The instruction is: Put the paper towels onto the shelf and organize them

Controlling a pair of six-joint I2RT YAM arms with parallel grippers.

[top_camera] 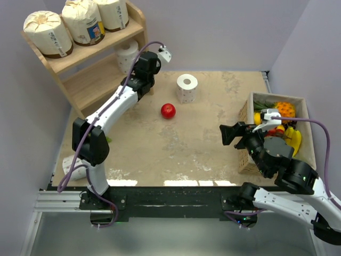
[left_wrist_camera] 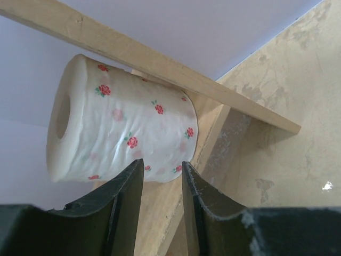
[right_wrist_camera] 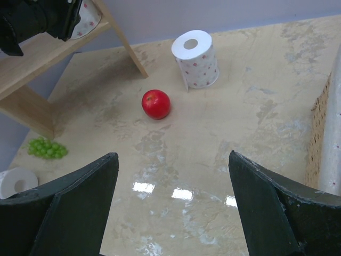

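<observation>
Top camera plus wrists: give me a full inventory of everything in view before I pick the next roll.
Table: one, mottled beige, under everything.
Shelf: one, light wood, far-left corner.
Wrapped rolls: three, cream with labels, top tier.
Shelf roll: one, white with red flowers, tier below.
Table roll: one, white, upright, far centre.
Edge roll: one, white, near-left table edge.
Apple: one, red, centre.
Grapes: one bunch, green, near-left.
Fruit box: one, pale, right edge, holding mixed fruit.
Left gripper: partly open, empty, at the shelf roll.
Right gripper: open, empty, right side.
</observation>
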